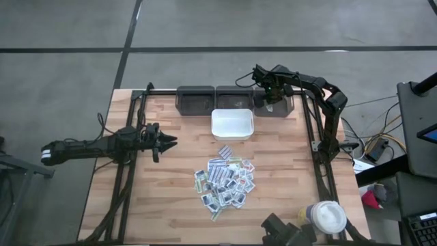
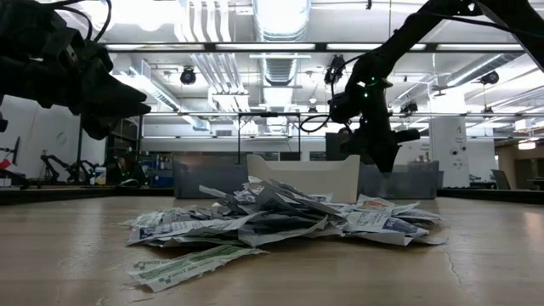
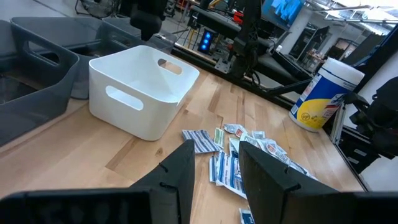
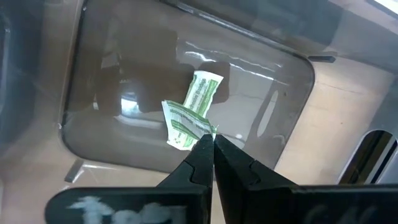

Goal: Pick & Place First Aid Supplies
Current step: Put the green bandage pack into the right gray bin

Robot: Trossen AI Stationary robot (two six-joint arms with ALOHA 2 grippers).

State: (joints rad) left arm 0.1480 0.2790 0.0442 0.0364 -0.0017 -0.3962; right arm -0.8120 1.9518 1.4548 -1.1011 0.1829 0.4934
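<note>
Green-printed packet [image 4: 191, 111] is pinched at its corner by the right gripper [image 4: 213, 142], jaws pressed together, above the grey bin [image 4: 273, 81]. Left gripper [image 3: 216, 163] jaws are spread, apart from the packet pile [image 1: 225, 180].

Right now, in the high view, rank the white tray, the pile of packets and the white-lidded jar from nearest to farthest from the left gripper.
From the left gripper:
1. White tray, toward the table's back middle.
2. Pile of packets, middle front; close to the tray's distance, slightly farther.
3. White-lidded jar, front right corner, plainly farthest.
</note>
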